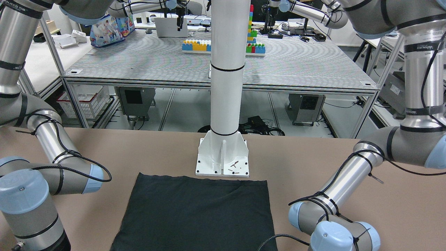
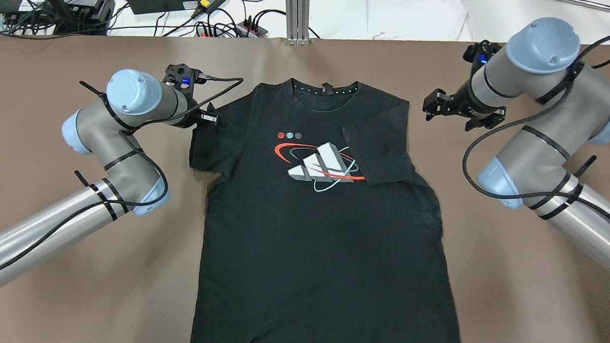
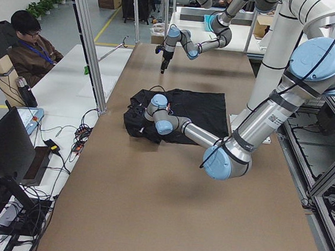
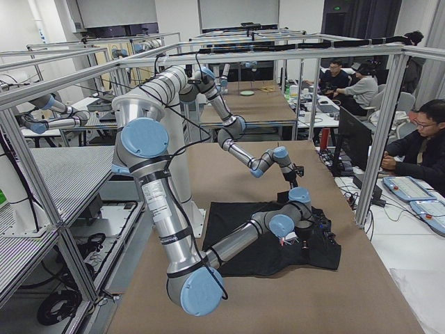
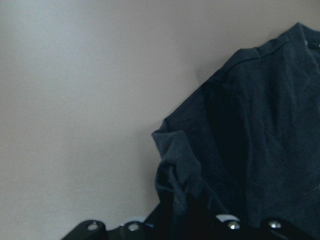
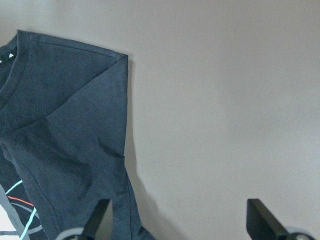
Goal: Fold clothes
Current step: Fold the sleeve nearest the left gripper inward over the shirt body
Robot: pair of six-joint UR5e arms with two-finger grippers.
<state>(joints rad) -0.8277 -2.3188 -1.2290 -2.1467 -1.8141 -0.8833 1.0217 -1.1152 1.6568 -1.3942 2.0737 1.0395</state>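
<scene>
– Left gripper (image 2: 213,119) first: how do its jaws stand?
– Pressed together on cloth. The left wrist camera shows the edge of the left sleeve (image 5: 175,170) drawn up into a small peak that runs in between the fingers at the bottom of the view. The fingertips themselves are lost in the dark fabric.
– And the right gripper (image 2: 431,106)?
– Spread wide, holding nothing. Its two fingers (image 6: 98,216) frame bare table (image 6: 225,100), just beside the shirt's shoulder edge and apart from it.
– Where does the garment lie?
– The black T-shirt (image 2: 317,242) lies flat and face up in the middle of the brown table, between the two arms. Its collar (image 2: 325,88) points away from the robot. Its hem (image 1: 202,178) runs right along the base plate (image 1: 209,164) of the white pillar (image 1: 226,87); whether the two touch cannot be told.
– Is it spread evenly?
– No. The right sleeve (image 2: 380,153) is turned inward over the chest and covers one edge of the printed logo (image 2: 320,163), a white three-bar shape ringed in red and teal. The left sleeve sticks out sideways, its tip raised to the left gripper.
– What do the side cameras add?
– The left arm reaches low over the shirt, while the right arm's gripper hangs above the table next to it
</scene>
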